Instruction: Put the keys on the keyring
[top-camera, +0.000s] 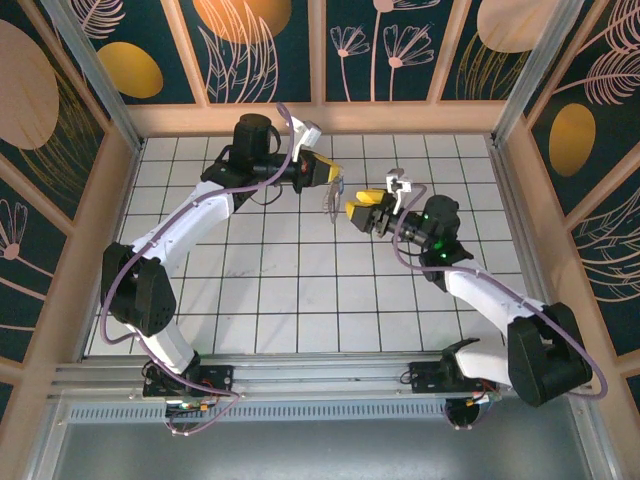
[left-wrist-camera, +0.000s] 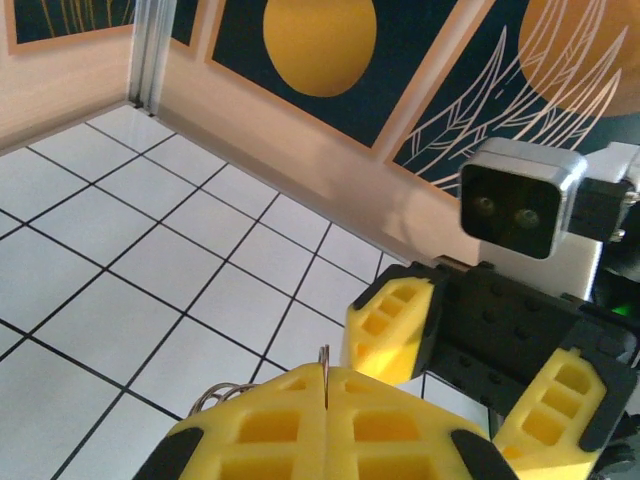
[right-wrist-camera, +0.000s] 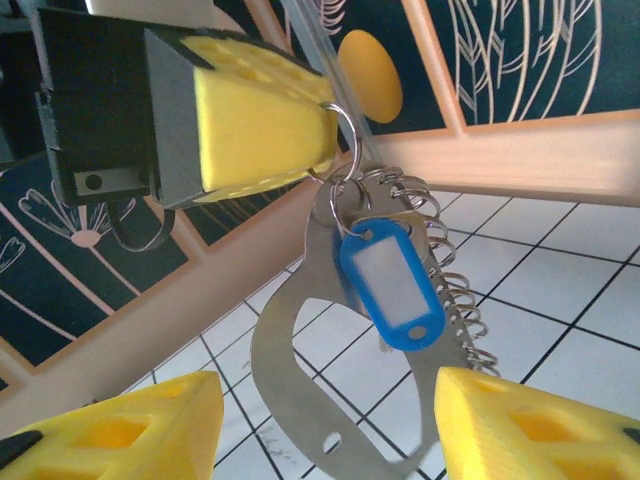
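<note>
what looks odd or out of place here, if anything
Nothing spilled or broken. The keyring dangles in mid-air from the shut left tool, pinched by one thin ring, blue tag hanging alongside.

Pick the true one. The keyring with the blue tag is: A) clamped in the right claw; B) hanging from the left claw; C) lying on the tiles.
B: the left claw is shut on the top of the keyring, with the blue tag dangling above the tiles.
</note>
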